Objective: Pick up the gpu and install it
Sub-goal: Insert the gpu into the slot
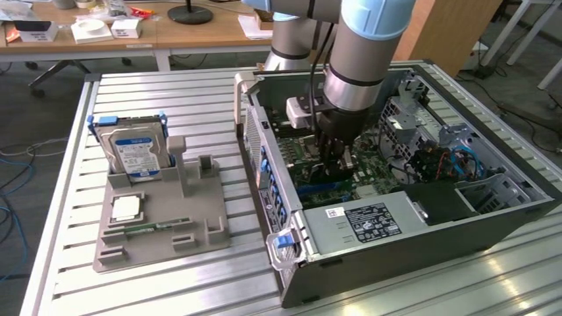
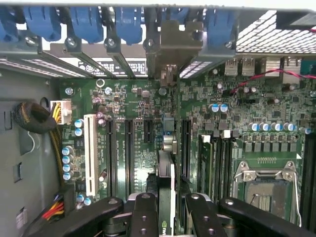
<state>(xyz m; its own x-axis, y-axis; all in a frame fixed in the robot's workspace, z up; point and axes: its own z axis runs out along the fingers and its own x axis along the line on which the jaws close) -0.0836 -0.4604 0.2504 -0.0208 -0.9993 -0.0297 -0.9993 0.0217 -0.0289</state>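
We have our tool (image 2: 165, 207) clamped on the gpu (image 2: 166, 168), held edge-on inside the open computer case (image 1: 491, 217) on the bench (image 1: 158, 289), over a motherboard (image 2: 133, 148) slot. Pickup is done; whether it is seated we cannot tell.

Gpu (image 2: 166, 195): thin dark card seen edge-on, standing upright over green motherboard (image 2: 143, 148) inside open computer case (image 1: 491, 217). Lies along expansion slots, metal end bracket (image 2: 173, 42) at case's rear wall among blue slot clips. Exterior view: mostly hidden, near motherboard's middle.
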